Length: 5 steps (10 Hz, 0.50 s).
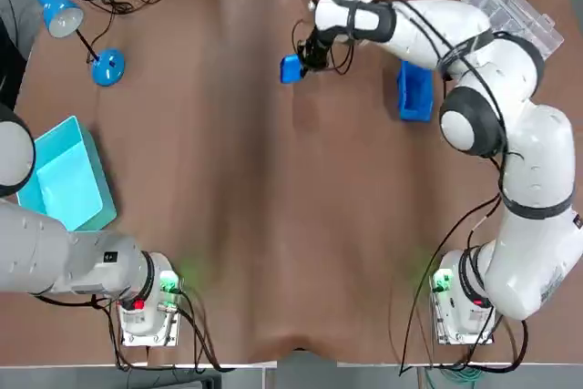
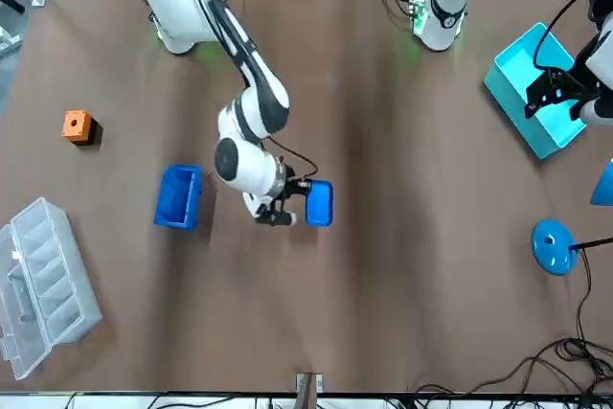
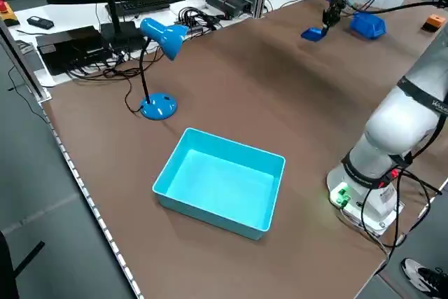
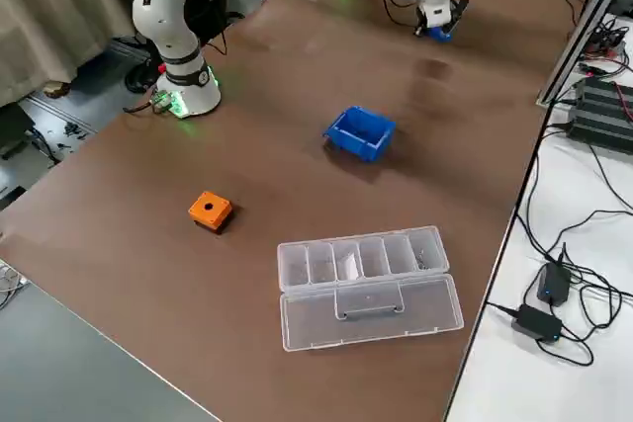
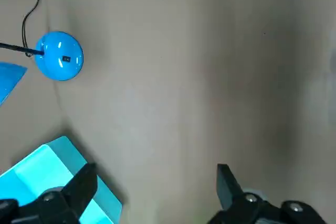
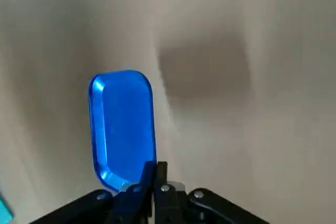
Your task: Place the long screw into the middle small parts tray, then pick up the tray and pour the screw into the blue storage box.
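My right gripper point(image 1: 312, 54) is shut on the rim of a small blue parts tray point(image 1: 291, 68) and holds it above the table at the far middle. The right wrist view shows the fingers point(image 6: 156, 174) pinched on the tray point(image 6: 123, 124), with no screw visible in it. A dark blue storage bin point(image 1: 414, 93) stands to its right, also visible as the bin point(image 2: 179, 196) in the front view. My left gripper point(image 5: 155, 187) is open and empty, hovering by the cyan box point(image 1: 64, 175) at the left edge.
A clear compartment case point(image 1: 510, 11) lies at the far right corner, with an orange cube point(image 2: 77, 126) nearby. A blue desk lamp point(image 1: 107, 67) stands at the far left. Cables run along the table's far edge.
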Each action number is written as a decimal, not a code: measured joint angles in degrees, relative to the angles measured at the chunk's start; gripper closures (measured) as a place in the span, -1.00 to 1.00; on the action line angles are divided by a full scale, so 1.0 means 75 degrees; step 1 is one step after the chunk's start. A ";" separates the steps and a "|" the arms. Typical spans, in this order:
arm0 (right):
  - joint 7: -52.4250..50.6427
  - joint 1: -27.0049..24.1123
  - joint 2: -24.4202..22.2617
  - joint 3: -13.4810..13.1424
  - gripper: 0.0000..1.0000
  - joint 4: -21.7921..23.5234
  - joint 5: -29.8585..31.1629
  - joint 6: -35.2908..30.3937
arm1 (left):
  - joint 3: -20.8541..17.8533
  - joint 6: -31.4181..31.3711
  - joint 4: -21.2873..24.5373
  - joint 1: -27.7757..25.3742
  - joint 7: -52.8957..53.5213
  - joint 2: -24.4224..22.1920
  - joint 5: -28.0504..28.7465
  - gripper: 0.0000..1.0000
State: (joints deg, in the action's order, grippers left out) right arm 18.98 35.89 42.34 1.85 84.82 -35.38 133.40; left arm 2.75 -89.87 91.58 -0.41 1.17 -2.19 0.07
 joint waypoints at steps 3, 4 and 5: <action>-0.0813 0.0210 0.0436 0.0254 0.92 -0.0061 -0.0110 0.0537 | 0.0000 0.0000 0.0000 0.0000 0.0000 0.0000 0.0000 -1.00; -0.0929 0.0217 0.0522 0.0293 0.92 -0.0072 -0.0178 0.0730 | 0.0000 0.0000 0.0000 0.0000 0.0000 0.0000 0.0000 -1.00; -0.0980 0.0219 0.0595 0.0303 0.92 -0.0095 -0.0344 0.0818 | -0.0001 0.0000 0.0000 0.0000 0.0000 0.0000 0.0000 -1.00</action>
State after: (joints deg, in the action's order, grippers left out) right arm 11.63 37.54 46.80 4.12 84.11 -37.96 139.54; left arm 2.74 -89.87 91.58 -0.41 1.17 -2.19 0.07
